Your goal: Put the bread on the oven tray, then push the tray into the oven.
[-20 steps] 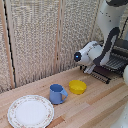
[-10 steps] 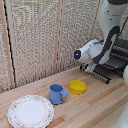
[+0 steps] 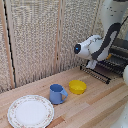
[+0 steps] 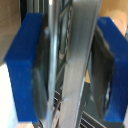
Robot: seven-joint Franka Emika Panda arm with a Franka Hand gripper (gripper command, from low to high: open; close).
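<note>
The oven pan [image 3: 100, 73], a dark wire rack, juts out of the oven [image 3: 119, 54] at the exterior view's right. My clamp [image 3: 92, 64] points mostly level at the pan's front edge. In the wrist view the blue-tipped fingers [image 4: 24, 65] sit on either side of a grey metal bar of the oven pan [image 4: 76, 60], and the clamp [image 4: 70, 70] is shut on it. The bread cannot be made out: my arm covers the part of the pan behind the clamp.
A blue mug [image 3: 57, 93] and a yellow bowl [image 3: 77, 87] stand on the wooden table [image 3: 95, 107] in front of the pan. A patterned plate [image 3: 30, 111] lies at the exterior view's near left. A slatted screen [image 3: 35, 40] closes off the back.
My arm and clamp have shifted a little up and toward the exterior view's right, still on the pan's front edge. The mug, bowl and plate have not moved.
</note>
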